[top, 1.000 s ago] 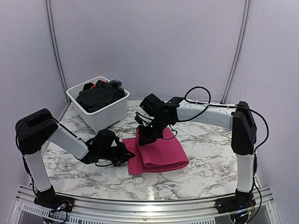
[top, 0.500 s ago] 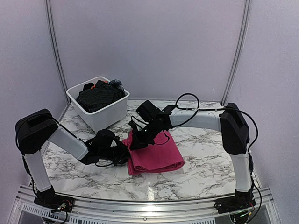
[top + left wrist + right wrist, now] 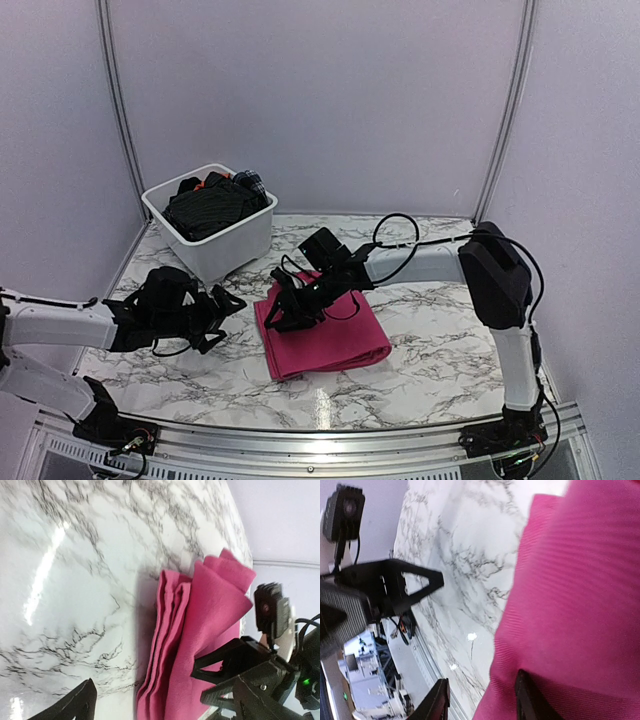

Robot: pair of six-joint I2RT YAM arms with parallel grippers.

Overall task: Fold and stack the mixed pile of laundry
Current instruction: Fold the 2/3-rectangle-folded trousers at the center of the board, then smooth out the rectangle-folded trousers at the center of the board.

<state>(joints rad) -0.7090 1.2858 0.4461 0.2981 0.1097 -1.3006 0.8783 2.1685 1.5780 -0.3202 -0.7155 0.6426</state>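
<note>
The surface [image 3: 440, 350] is gleaming glossy and smooth, its white marble pattern throwing back bright light. The magenta-pink cloth [image 3: 335, 335] is showing a matt, finely ribbed weave, soft at its layered edges. The tub [image 3: 240, 245] is looking like smooth white plastic, and the dark garments [image 3: 208, 208] in it are reading as dull fabric. The right gripper [image 3: 481, 679] is showing matt black plastic fingers [image 3: 529, 700]. The rail [image 3: 320, 442] at the near edge is shining like brushed metal.

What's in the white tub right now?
The white tub holds a heaped black garment, an orange scrap and a small plaid piece at the far rim. Anything beneath the black heap is covered.
</note>
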